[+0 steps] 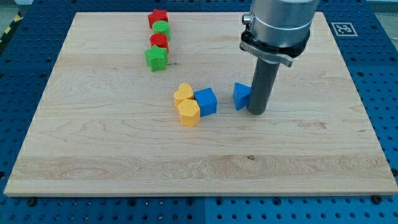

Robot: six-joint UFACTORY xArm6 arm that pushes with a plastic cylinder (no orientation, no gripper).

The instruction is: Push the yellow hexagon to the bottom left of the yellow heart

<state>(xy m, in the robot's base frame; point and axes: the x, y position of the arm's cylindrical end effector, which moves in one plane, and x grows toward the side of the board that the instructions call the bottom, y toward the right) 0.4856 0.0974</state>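
The yellow hexagon [188, 112] lies near the board's middle, touching the yellow heart [183, 93] just above it and slightly to the left. A blue cube [206, 101] touches both on their right. My tip [257, 112] rests on the board to the right of this cluster, pressed against the right side of a blue triangular block [241, 96], which the rod partly hides.
At the view's top left a column of blocks stands: a red star [158, 17], a green round block [161, 28], a red block [159, 42] and a green star [157, 58]. The wooden board [93, 155] lies on a blue perforated table.
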